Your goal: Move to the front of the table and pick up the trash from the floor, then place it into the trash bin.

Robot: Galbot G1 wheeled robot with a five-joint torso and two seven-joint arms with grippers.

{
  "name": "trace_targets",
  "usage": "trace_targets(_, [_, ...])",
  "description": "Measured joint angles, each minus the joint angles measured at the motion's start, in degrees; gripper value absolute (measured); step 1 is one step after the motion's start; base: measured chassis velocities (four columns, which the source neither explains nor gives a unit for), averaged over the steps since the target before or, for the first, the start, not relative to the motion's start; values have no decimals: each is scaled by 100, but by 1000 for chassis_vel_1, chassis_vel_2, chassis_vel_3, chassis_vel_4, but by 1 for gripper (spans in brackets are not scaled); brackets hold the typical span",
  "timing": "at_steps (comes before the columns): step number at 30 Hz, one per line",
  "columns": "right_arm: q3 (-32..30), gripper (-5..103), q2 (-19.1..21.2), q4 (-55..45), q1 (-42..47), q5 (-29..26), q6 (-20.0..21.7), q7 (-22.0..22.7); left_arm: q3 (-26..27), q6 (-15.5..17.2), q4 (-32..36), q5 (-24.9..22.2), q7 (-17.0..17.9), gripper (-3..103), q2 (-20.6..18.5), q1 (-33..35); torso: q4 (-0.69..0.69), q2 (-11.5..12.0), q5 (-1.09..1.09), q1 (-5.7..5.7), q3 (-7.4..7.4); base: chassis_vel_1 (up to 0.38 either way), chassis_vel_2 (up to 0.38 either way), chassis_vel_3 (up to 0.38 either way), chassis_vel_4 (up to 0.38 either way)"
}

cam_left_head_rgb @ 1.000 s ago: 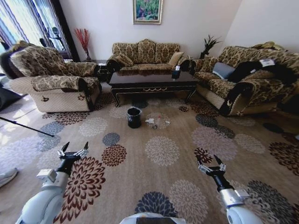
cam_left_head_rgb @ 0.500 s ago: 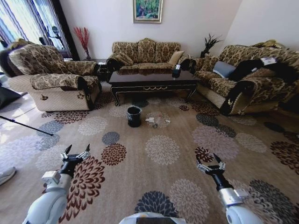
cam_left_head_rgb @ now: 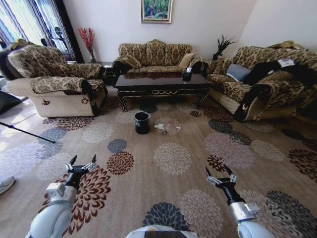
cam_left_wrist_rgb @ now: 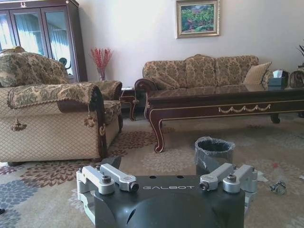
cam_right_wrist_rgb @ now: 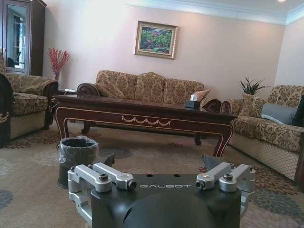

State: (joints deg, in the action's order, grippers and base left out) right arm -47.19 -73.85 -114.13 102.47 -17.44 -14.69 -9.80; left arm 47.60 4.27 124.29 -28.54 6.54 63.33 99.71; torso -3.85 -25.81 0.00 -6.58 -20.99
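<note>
The dark glossy table [cam_left_head_rgb: 163, 87] stands far ahead in front of the back sofa. On the carpet before it is the black trash bin [cam_left_head_rgb: 142, 123] with its liner folded over the rim. Just right of the bin lies the trash: a white paper wad [cam_left_head_rgb: 159, 127] and a clear bottle [cam_left_head_rgb: 171, 129]. My left gripper [cam_left_head_rgb: 82, 163] and right gripper [cam_left_head_rgb: 217, 174] hang low and near, both open and empty, far short of the trash. The left wrist view shows the bin [cam_left_wrist_rgb: 213, 152], the table [cam_left_wrist_rgb: 223, 102] and the bottle [cam_left_wrist_rgb: 278, 187]. The right wrist view shows the bin [cam_right_wrist_rgb: 76, 156] and the table [cam_right_wrist_rgb: 142, 112].
An armchair [cam_left_head_rgb: 57, 87] stands at the left and a sofa [cam_left_head_rgb: 257, 84] at the right, with a wide stretch of flowered carpet [cam_left_head_rgb: 171, 158] between me and the bin. A dark tissue box [cam_left_head_rgb: 186, 77] sits on the table. A thin dark rod [cam_left_head_rgb: 27, 133] lies on the floor at the left.
The whole picture has shifted slightly, so the camera has moved. Both grippers stay open and low; the left one sits a little lower in the picture.
</note>
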Motion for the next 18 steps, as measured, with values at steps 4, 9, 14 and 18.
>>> trace_targets(4, [21, 100, -20, 24, 8, 12, 0, 0, -4, 0, 0, 1, 0, 99, 6, 5, -1, 71, 0, 28, 43, 0, 0, 0, 0])
trace_targets(9, [34, 100, -4, 21, 19, 41, -1, 0, -3, -27, 0, 1, -4, 99, -4, 43, 0, 191, 0, 67, 122, 0, 0, 0, 0])
trace_targets(14, [-15, 100, 49, -75, 45, 61, -4, 0, -4, -54, 30, -2, -19, 99, -37, 66, 0, 323, 0, 116, 208, 0, 0, 0, 0])
trace_targets(18, [-55, 100, 49, -93, 64, 34, -4, 0, -48, -56, 41, 25, -27, 99, -28, 80, -1, 396, 0, 146, 251, 0, 0, 0, 0])
